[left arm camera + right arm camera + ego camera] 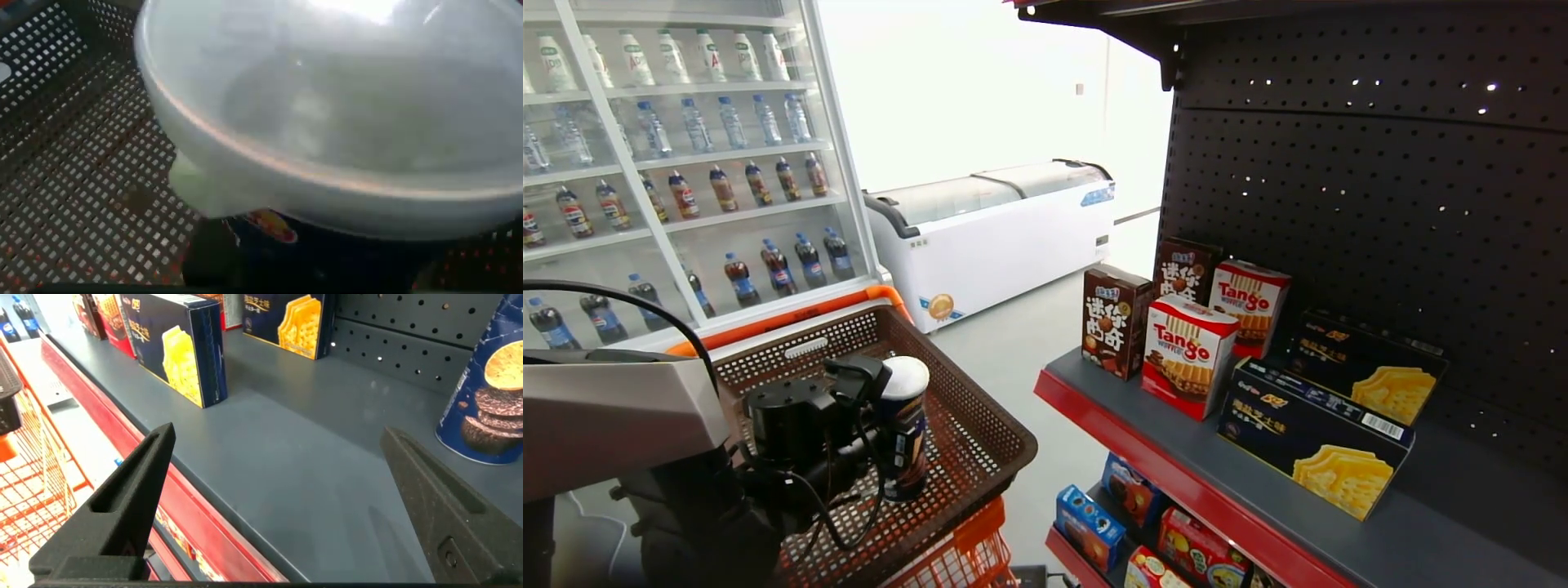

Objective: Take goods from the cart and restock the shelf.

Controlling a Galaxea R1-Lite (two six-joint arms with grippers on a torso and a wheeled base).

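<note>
A dark blue snack can (905, 433) with a white lid stands upright above the floor of the brown mesh basket (984, 412) on the cart. My left gripper (886, 408) is shut on the can from the side. In the left wrist view the can's pale lid (327, 106) is very close, with basket mesh (73, 163) under it. My right gripper (278, 437) is open over a bare stretch of the grey shelf board (310, 474), nothing between its fingers. A blue cookie can (486, 400) stands on the shelf just beyond it.
The shelf (1168, 445) holds brown boxes (1115, 320), red-and-white wafer boxes (1188, 355) and dark cracker boxes (1311, 437). A pegboard wall (1380, 163) backs it. Lower shelves carry packets (1090, 523). A drinks fridge (686, 163) and chest freezer (996, 237) stand behind the cart.
</note>
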